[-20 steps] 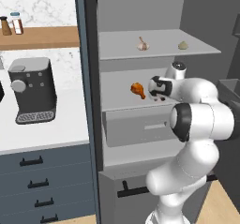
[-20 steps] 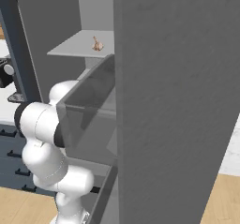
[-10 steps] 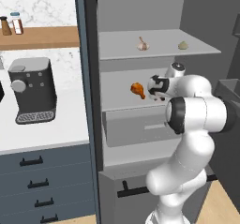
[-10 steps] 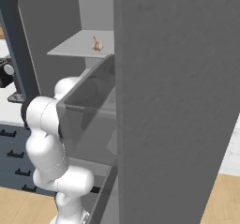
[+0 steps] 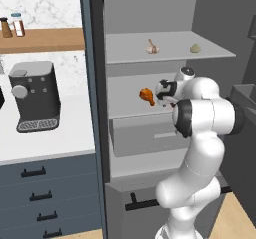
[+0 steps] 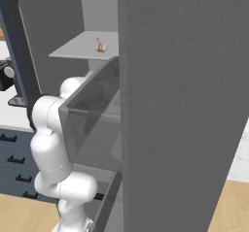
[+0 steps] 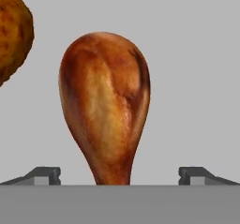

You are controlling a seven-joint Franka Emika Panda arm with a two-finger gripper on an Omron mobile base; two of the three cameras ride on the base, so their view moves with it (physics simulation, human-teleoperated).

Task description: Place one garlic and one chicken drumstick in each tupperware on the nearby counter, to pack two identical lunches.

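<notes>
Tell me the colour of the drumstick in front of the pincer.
Glossy orange-brown with darker streaks; the chicken drumstick shows best in the hand view.

No readable text, labels, brands, numbers or signs anywhere.

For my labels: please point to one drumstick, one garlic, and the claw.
chicken drumstick (image 7: pixel 105 101), hand view, plump middle.
garlic (image 5: pixel 152 47), left base view, bulb body on upper shelf.
claw (image 7: pixel 119 175), hand view, midway between open tips.
</notes>
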